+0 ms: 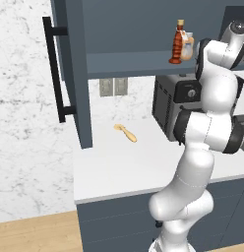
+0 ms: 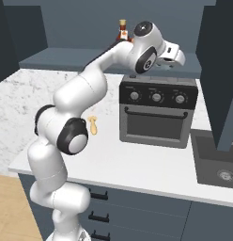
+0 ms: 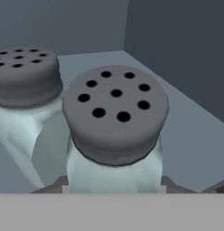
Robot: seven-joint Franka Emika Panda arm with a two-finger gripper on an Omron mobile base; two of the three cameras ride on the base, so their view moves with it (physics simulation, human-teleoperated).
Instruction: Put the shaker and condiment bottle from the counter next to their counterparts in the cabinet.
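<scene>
In the hand view a blue-grey shaker (image 3: 114, 113) with a grey holed cap sits between my gripper (image 3: 114, 186) fingers, which are shut on its body. A second, matching shaker (image 3: 25, 85) stands just to its left on the cabinet shelf (image 3: 190, 135). Whether the held shaker rests on the shelf I cannot tell. The dark red-brown condiment bottle (image 1: 178, 43) stands on the shelf (image 1: 129, 64) next to a pale orange bottle (image 1: 188, 47). In the right base view the red bottle (image 2: 122, 31) shows behind my arm, and my hand (image 2: 174, 54) reaches into the cabinet.
The cabinet door (image 1: 75, 74) with its black bar handle (image 1: 54, 74) hangs open at the left. A black toaster oven (image 2: 158, 110) stands on the white counter (image 1: 134, 167) under the shelf. A small wooden utensil (image 1: 126, 133) lies on the counter. A sink (image 2: 217, 164) lies to the right.
</scene>
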